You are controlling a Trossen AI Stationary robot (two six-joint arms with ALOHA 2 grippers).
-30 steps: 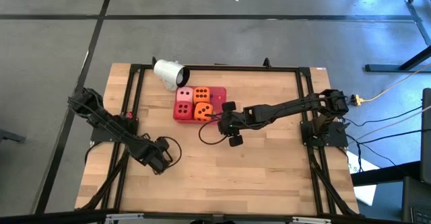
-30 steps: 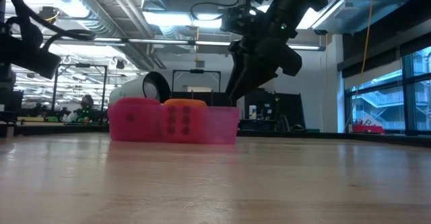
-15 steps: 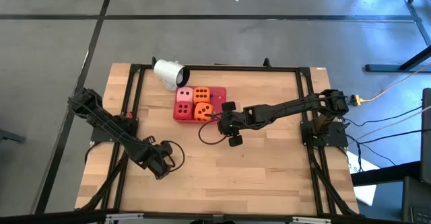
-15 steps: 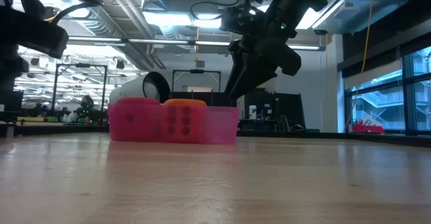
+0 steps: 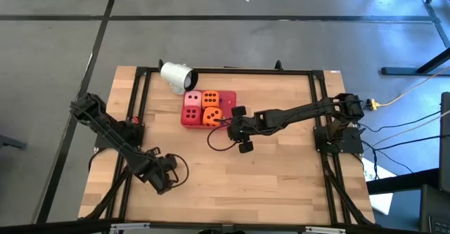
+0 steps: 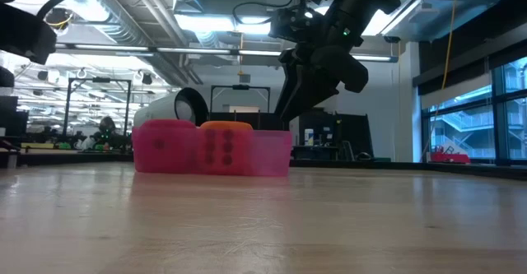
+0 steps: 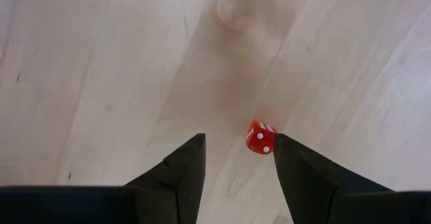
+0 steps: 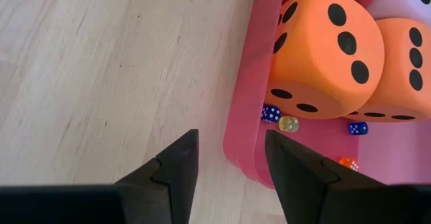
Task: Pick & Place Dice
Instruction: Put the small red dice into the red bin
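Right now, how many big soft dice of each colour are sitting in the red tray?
pale pink die: 1
red die: 1
orange dice: 2
Total in the red tray: 4

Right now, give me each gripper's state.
Left gripper: open, empty, small red die by one finger.
Right gripper: open, empty, at the tray edge.

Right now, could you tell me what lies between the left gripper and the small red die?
Nothing: in the left wrist view, only bare wood separates the open left gripper from the small red die.
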